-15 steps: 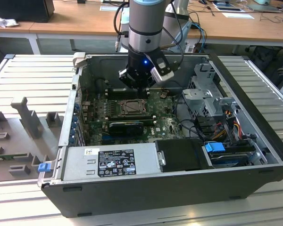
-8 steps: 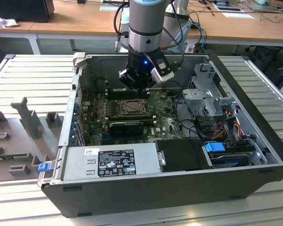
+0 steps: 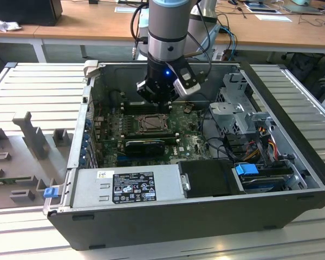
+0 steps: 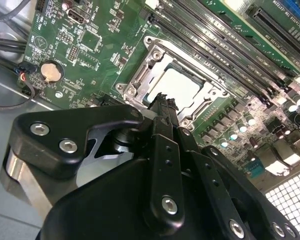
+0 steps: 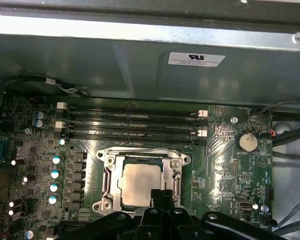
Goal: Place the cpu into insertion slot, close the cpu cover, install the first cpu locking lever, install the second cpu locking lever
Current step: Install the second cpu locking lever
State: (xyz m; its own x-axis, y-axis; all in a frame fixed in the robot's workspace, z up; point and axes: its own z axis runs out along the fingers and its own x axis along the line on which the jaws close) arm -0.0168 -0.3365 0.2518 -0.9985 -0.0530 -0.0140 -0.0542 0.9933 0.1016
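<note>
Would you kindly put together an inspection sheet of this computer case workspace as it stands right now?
Surface: green motherboard inside an open case lying on a slatted metal table.
Job's things: cpu lies flat in the insertion slot; cpu cover frames it, seemingly down.
Clutter: grey plastic brackets on the table at the exterior view's left.
Grippers: gripper tips together over the socket's edge, holding nothing.
Cables: coloured wiring by the drive cage.
Surroundings: wooden desks behind.
</note>
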